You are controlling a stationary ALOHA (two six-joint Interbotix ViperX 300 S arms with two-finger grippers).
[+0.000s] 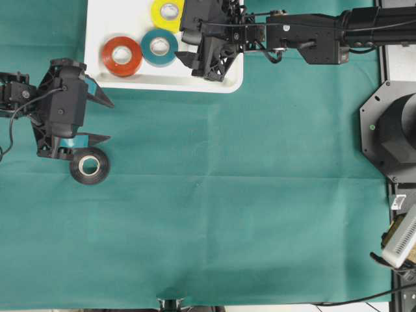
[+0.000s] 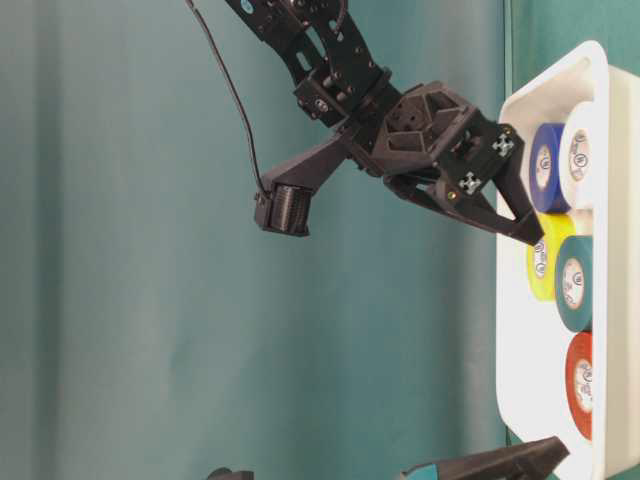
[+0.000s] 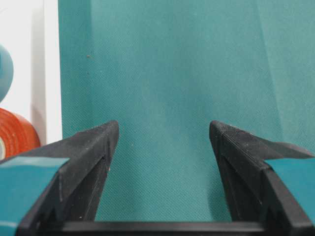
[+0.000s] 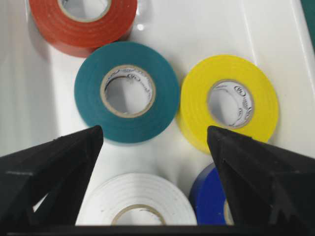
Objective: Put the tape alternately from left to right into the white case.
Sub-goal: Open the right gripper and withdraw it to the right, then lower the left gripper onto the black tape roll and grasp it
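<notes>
Five rolls are seen lying flat inside the white case (image 1: 229, 83): the red-orange roll (image 1: 121, 56), the teal roll (image 1: 159, 47) and the yellow roll (image 1: 168, 12) in the overhead view, and the white roll (image 4: 137, 206) and the blue roll (image 4: 211, 201) in the right wrist view, just below the teal and yellow ones. The right gripper (image 1: 195, 64) is held over the case with its jaws spread wide and nothing between them, so a placing step is judged to be just finished on that side. The black roll (image 1: 89, 166) is left on the green cloth (image 1: 247, 195), outside the case and touching or just beside one finger of the left gripper (image 1: 104, 120). That gripper is held open and empty; in its own wrist view only bare cloth is seen between its fingers. The last pick is therefore judged to fall to the left arm: the open jaws would need to be brought over the black roll, lowered around it and closed before it is carried to the case
</notes>
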